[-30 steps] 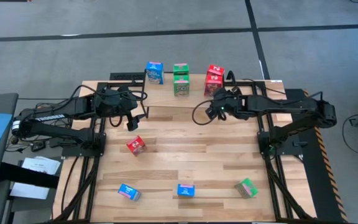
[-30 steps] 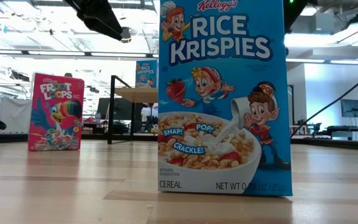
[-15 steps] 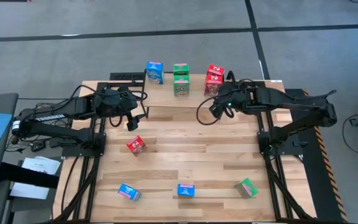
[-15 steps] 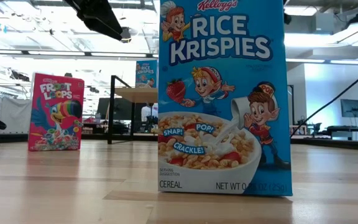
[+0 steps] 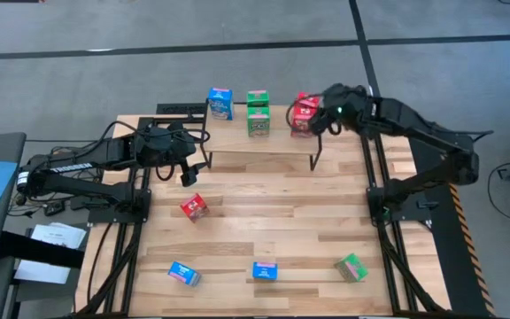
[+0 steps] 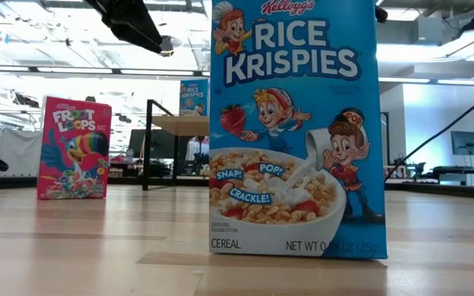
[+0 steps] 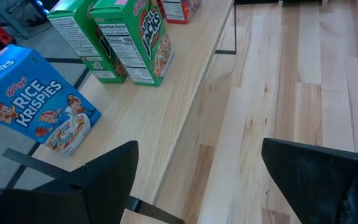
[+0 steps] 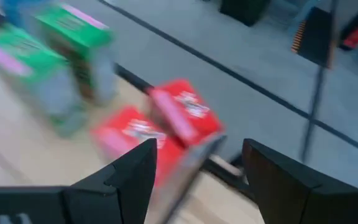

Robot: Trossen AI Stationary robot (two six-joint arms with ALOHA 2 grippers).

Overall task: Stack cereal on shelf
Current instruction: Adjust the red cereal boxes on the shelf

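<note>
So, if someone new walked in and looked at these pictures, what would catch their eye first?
Probably the blue Rice Krispies box that fills the low view, standing upright near the table's front edge. Next, the row on the shelf at the back: a blue box, two green boxes and two red boxes. The right gripper, fingers apart, hangs beside those red boxes.

My left arm reaches from the left side of the table toward its middle, and my left gripper (image 5: 187,174) hangs above the tabletop with its two fingers (image 7: 98,177) spread wide and nothing between them. My right arm is stretched toward the far edge of the table, the right gripper (image 5: 319,121) raised there, its fingers (image 8: 120,177) apart and empty.
</note>
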